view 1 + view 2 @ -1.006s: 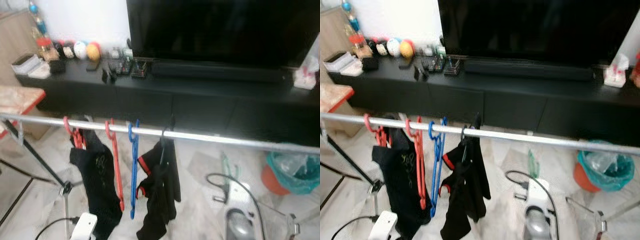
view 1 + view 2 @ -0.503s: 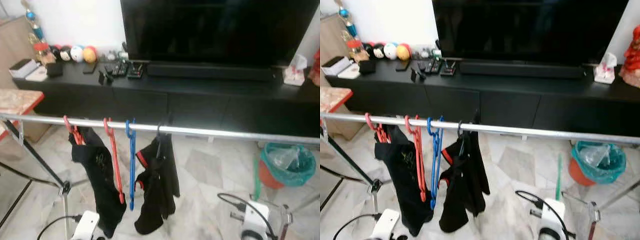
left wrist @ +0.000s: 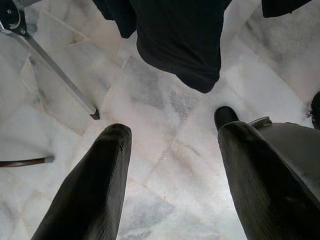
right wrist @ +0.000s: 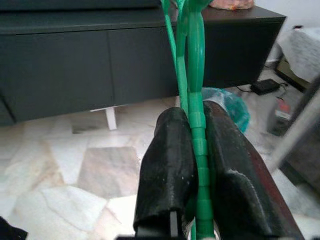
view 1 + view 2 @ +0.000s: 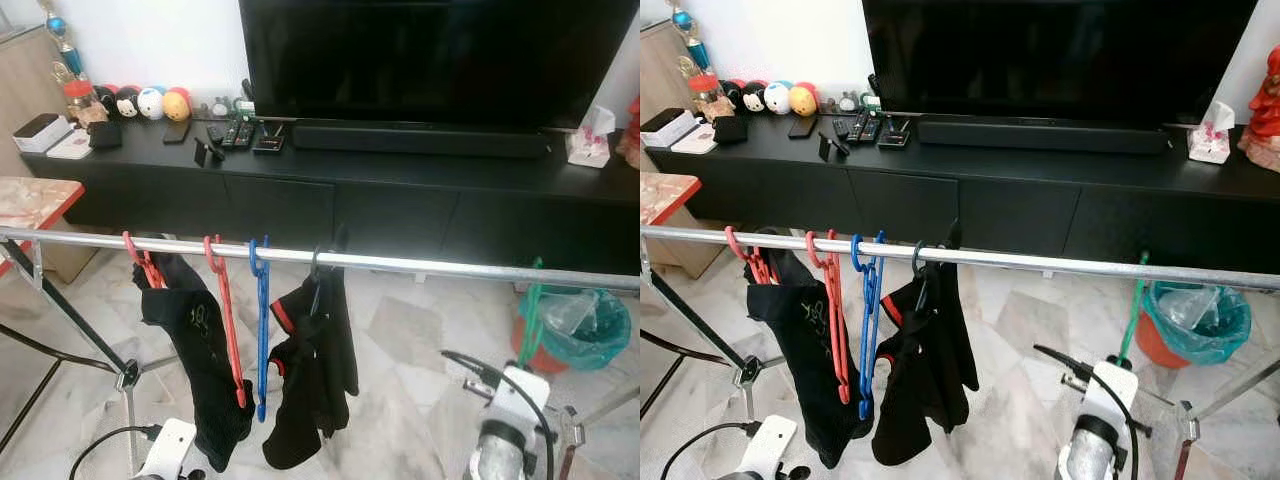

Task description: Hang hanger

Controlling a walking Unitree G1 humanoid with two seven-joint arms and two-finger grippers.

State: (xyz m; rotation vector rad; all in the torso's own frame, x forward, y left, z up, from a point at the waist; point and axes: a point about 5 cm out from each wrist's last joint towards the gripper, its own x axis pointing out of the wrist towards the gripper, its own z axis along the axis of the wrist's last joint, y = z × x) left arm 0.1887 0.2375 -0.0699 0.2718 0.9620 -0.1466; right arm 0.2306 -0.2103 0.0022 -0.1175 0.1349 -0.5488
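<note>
A silver clothes rail runs across in front of me. On its left part hang two red hangers, a blue hanger and two black garments. My right gripper is shut on a green hanger, held upright below the rail's right part, its top reaching about rail height. My right arm rises at the lower right. My left gripper is open, low over the marble floor, under the hem of a black garment.
Behind the rail stands a long black TV cabinet with a large TV and small items. A teal-lined bin sits on the floor at right. The rack's leg and a red-edged table stand at left.
The camera has shifted. My right arm has lifted the green hanger from a little lower up until its top is near the rail.
</note>
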